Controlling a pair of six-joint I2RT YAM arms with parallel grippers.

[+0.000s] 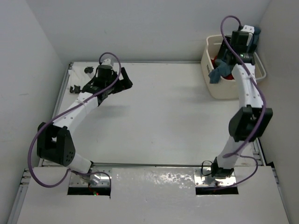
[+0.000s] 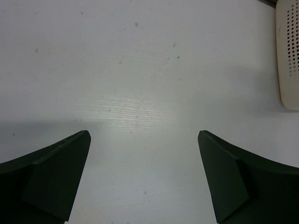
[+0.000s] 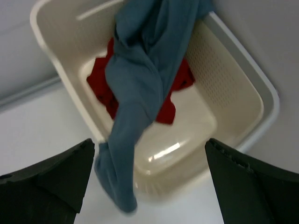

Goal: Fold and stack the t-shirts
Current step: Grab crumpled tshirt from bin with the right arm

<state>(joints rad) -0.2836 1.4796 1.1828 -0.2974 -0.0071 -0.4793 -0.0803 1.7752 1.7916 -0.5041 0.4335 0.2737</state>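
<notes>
**Item 1: blue-grey t-shirt** [image 3: 140,93]. Loc: hangs as a long twisted rope over the basket [image 3: 247,98] at far R of the surface [image 2: 140,70]. Lower end trails across the near rim. Upper end runs out of the R wrist view, so cannot tell what holds it up.

**Item 2: red t-shirt** [image 3: 100,86]. Loc: crumpled on the basket floor, under and behind item 1.

**Item 3: white t-shirt.** Not seen in any view.

**R end effector** [image 3: 149,142]. Above the basket, fingers spread wide, no cloth between the visible tips.

**L end effector** [image 2: 144,140]. Spread wide, nothing held, over the surface, well apart from the basket.

**Handling (est.):**
- All cloth: light, limp, no stiffness.
- Bunches and twists under own wt, and sags from any single pinch pt.
- Not fragile, not slippery.
- Thin edges likely need a full, firm close.

**Best hold (judged):** shoulder seam or hem corner, one per end effector, so a shirt hangs flat rather than roped.

**Risks:**
- Hem snags on the basket rim.
- Red shirt gets dragged out w/ the blue.
</notes>
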